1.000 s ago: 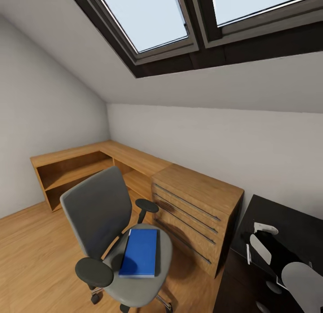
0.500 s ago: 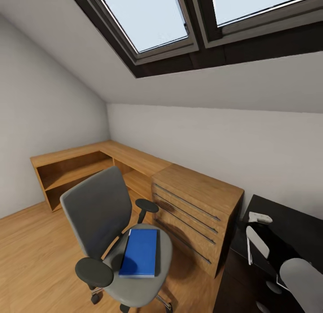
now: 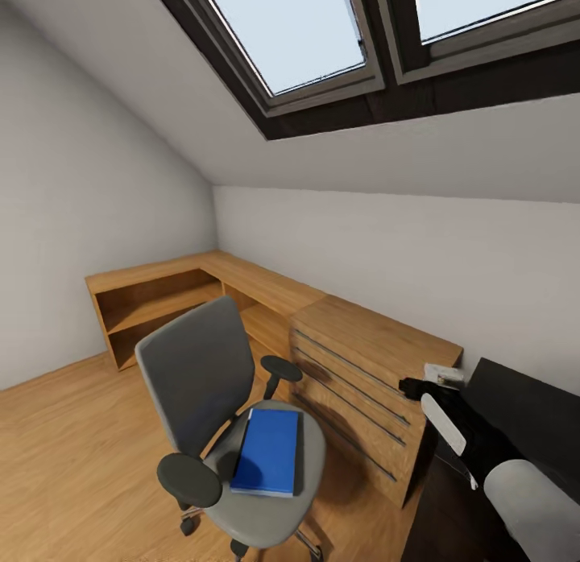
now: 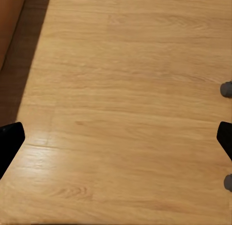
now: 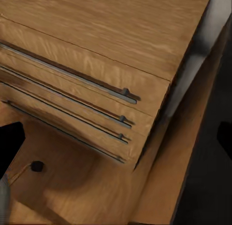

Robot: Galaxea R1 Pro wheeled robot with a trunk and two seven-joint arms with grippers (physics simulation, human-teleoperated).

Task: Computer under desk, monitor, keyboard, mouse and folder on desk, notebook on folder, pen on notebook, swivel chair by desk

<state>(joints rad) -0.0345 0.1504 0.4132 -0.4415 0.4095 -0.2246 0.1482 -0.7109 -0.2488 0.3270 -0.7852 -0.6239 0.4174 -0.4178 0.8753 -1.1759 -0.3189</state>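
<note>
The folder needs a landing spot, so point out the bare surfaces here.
Bare: the drawer unit top beside the wall, and the corner shelf run from it to the left wall. Crowded: the swivel chair seat, mostly under the blue folder between its armrests.

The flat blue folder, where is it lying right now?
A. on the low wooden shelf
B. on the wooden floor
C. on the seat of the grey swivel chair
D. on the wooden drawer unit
C: the flat blue folder lies on the seat of the grey swivel chair, between its armrests.
</note>
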